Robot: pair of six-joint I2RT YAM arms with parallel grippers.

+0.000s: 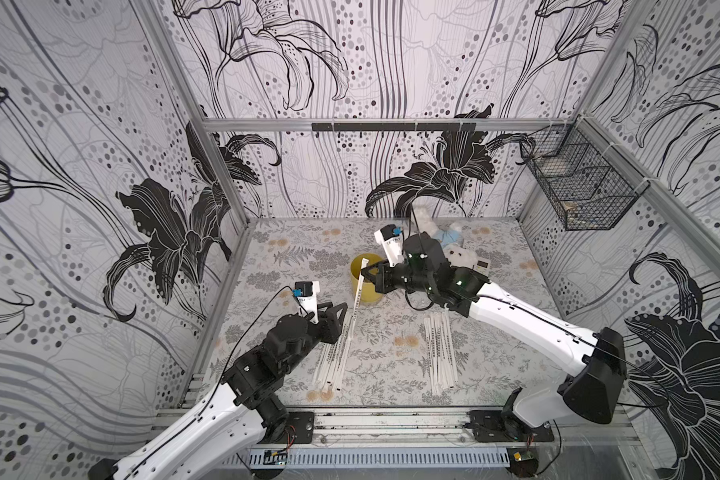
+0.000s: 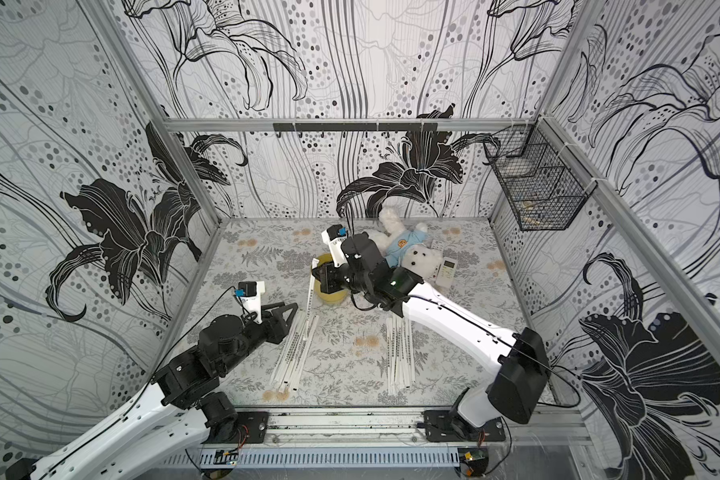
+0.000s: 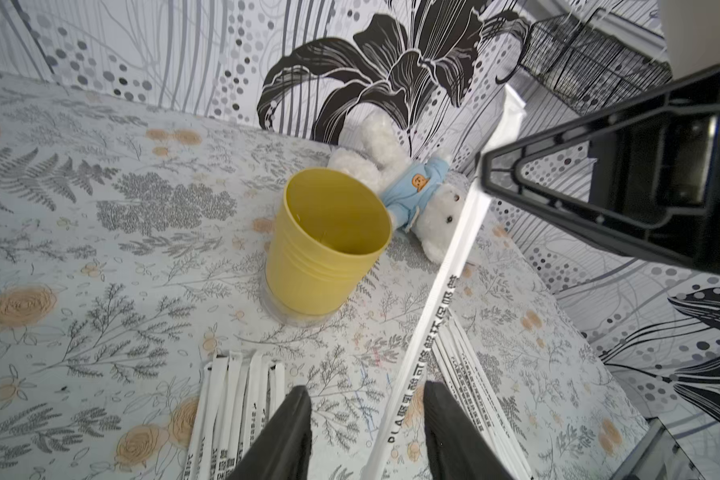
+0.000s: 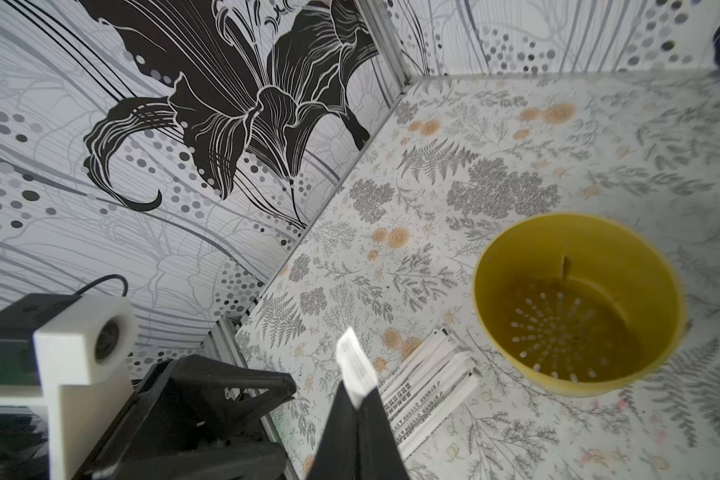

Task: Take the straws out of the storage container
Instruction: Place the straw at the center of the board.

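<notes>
Grip matters most now: the right pincer (image 4: 357, 400) is fully closed on the upper part of one long white paper-wrapped straw with dark lettering (image 3: 440, 291), whose top pokes past its fingertips while the rest slants down below them, clear of the small mustard-yellow round cup (image 3: 316, 266) just beside it. Lower down, the left pincer (image 3: 366, 388) stands with jaws partly open, the straw passing between them, seemingly untouched. The cup's perforated bottom shows bare in the right wrist view, so this is probably the last straw, due for a handover or a guided lay-down. To do it well, the right pincer should hold firm until the left closes squarely across the wrapper; a thin paper tube likely bends if tugged crosswise. Farther out, one bundle of like straws (image 1: 333, 361) lies flat on the floral table sheet (image 1: 391, 374) just beside the left pincer and another (image 1: 441, 353) well in front of the right one, toward the arm bases; settle the straw alongside the nearer bundle without scattering it.
</notes>
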